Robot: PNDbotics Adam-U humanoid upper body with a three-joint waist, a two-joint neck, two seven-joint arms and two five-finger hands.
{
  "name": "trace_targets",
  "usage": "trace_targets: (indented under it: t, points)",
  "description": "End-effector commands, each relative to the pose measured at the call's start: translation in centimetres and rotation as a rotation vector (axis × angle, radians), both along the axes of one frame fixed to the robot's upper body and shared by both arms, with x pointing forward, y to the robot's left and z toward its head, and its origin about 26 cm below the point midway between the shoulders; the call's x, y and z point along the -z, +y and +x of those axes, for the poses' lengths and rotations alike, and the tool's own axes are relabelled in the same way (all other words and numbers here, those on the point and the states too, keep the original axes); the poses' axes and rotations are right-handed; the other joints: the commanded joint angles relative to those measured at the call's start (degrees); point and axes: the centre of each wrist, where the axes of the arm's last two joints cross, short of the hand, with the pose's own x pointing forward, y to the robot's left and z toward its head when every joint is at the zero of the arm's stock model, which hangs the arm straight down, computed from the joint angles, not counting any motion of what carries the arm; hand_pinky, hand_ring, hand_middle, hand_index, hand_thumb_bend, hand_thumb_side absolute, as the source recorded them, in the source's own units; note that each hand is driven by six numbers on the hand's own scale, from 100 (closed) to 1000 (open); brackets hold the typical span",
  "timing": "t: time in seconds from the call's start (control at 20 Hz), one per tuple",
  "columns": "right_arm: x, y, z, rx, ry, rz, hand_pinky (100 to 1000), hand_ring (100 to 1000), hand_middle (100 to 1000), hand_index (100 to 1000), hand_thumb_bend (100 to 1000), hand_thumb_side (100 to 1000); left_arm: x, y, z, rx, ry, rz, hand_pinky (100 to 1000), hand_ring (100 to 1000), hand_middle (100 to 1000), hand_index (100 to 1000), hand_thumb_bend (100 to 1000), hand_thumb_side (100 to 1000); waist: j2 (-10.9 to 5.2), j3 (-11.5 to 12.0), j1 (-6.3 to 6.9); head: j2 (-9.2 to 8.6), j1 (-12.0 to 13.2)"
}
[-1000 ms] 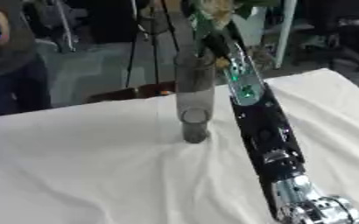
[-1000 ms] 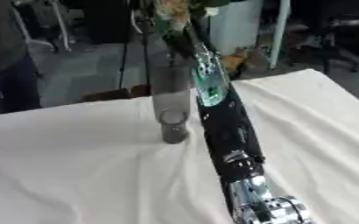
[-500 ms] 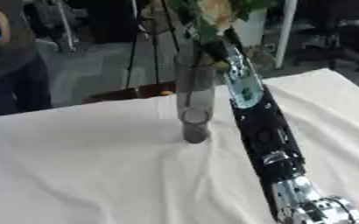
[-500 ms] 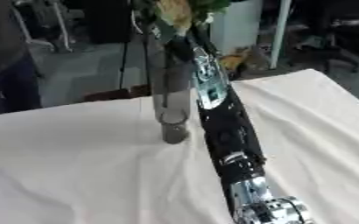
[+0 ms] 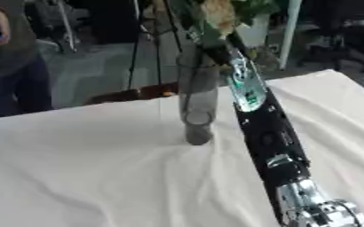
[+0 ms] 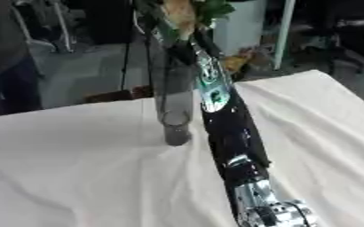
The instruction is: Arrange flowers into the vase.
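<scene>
A tall clear glass vase (image 5: 197, 102) stands upright near the middle of the white-clothed table (image 5: 76, 173). My right arm (image 5: 263, 128) reaches up from the lower right, passing just right of the vase. My right hand (image 5: 207, 44) is at the vase's rim, shut on a flower stem. The flower's pale bloom (image 5: 217, 14) and green leaves (image 5: 256, 8) rise above the hand, over the vase mouth. How far the stem goes into the glass is blurred. My left hand does not show in either view.
The cloth is wrinkled, with folds at the right side (image 5: 337, 111). The table's far edge runs just behind the vase. Beyond it are dark stand legs (image 5: 150, 53) and a pale post (image 5: 292, 26) on the floor.
The forearm and the flower have shifted only slightly, leaning a little more to the left toward the vase mouth. The vase has stayed in place.
</scene>
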Motion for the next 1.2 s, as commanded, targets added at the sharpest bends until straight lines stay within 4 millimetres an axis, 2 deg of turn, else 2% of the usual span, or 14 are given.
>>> trace_targets:
  t: [0.05, 0.25, 0.55, 0.65, 1.2]
  points:
    - [-1.48, -0.82, -0.14, 0.027, -0.025, -0.032, 304, 620, 198, 476, 505, 1000, -0.6, 0.29, 0.07, 0.0, -0.019, 0.012, 511, 690, 615, 721, 302, 808, 0.07, 0.1, -0.36, 0.32, 0.06]
    - [-1.47, -0.9, -0.1, 0.033, -0.004, -0.062, 359, 668, 247, 487, 522, 1000, -0.58, 0.3, 0.06, 0.0, -0.019, 0.012, 511, 690, 615, 721, 301, 809, 0.11, 0.11, -0.36, 0.37, 0.02]
    - [-1.46, -1.13, -0.02, 0.038, 0.059, -0.161, 568, 780, 363, 555, 583, 1000, -0.58, 0.28, 0.06, 0.0, -0.019, 0.011, 511, 690, 615, 719, 300, 811, 0.16, 0.02, -0.42, 0.4, 0.02]
    - [-1.41, -1.29, 0.01, 0.042, 0.088, -0.195, 609, 804, 398, 580, 602, 1000, -0.58, 0.28, 0.06, 0.0, -0.019, 0.011, 511, 690, 615, 720, 300, 811, 0.17, 0.01, -0.43, 0.39, 0.05]
    - [-1.74, -1.65, -0.19, 0.048, 0.122, -0.223, 617, 811, 405, 585, 608, 1000, -0.57, 0.29, 0.05, -0.001, -0.019, 0.011, 511, 690, 615, 720, 299, 811, 0.18, -0.05, -0.43, 0.34, 0.1]
